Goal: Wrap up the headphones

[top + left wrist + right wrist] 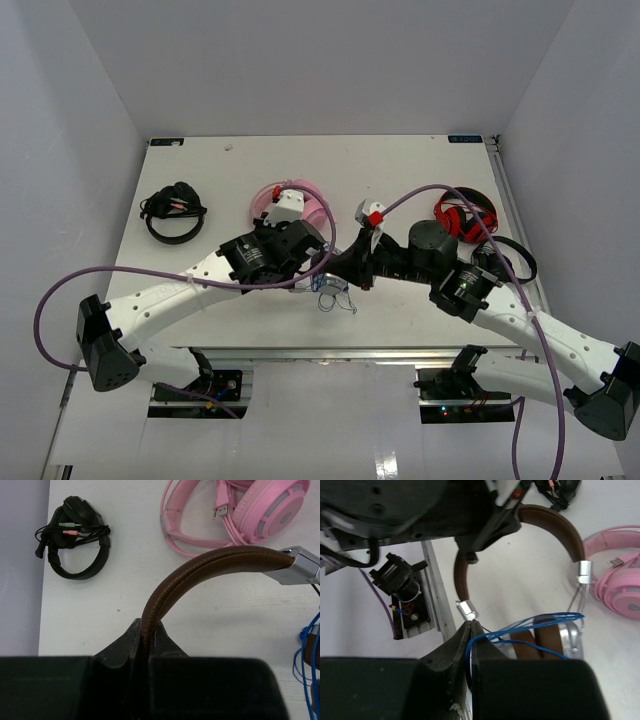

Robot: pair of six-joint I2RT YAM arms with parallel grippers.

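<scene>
The left gripper (145, 632) pinches the brown headband (215, 562) of the headphones (550, 535) at the middle of the table (100, 610). The right gripper (471, 630) is pressed on the blue cord (555, 615). The cord hangs in loose loops, so I judge most of the wrapping is left.

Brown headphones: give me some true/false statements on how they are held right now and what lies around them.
1. The left gripper is shut on the headband. True.
2. The right gripper is open and empty. False: it is shut on the thin blue cord.
3. Pink headphones lie on the table beyond the headband. True.
4. The black headset is held by an arm. False: it lies alone on the table, off to the left.
5. The cord is wound tight round the headband. False: it trails in loose loops.
</scene>
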